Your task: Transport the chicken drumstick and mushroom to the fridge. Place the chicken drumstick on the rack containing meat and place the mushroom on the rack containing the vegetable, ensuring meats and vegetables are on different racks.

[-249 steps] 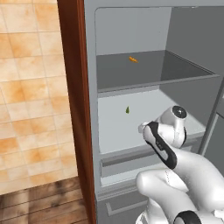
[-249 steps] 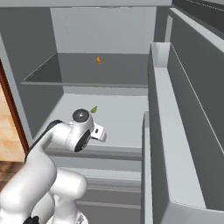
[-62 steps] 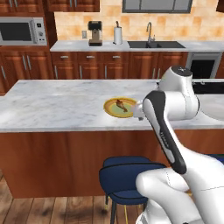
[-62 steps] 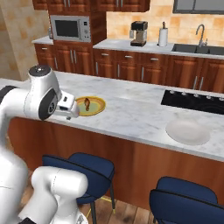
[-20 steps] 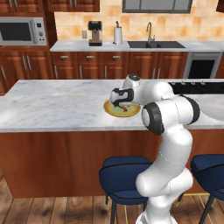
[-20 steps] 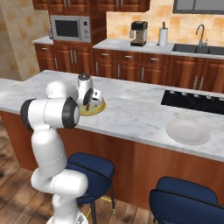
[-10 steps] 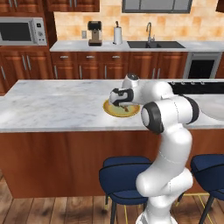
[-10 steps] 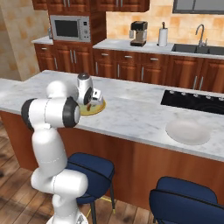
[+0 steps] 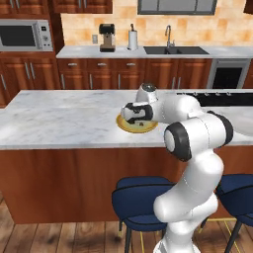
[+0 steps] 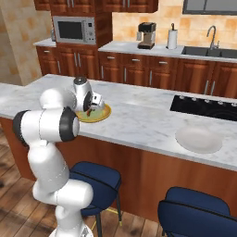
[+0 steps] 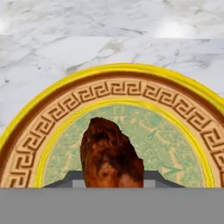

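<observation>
Hand view: your pincer stands narrowed around the chicken drumstick on the plate; expect light, greasy, yielding meat, so grip its thick middle

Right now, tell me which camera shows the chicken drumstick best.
The hand view: the chicken drumstick sits large and close on the yellow-rimmed plate, between the gripper fingers. In the left base view it is a small dark speck under the hand; in the right base view it is a small brown bit on the plate.

A yellow-rimmed patterned plate sits on the marble island counter, a white plate well apart.
</observation>
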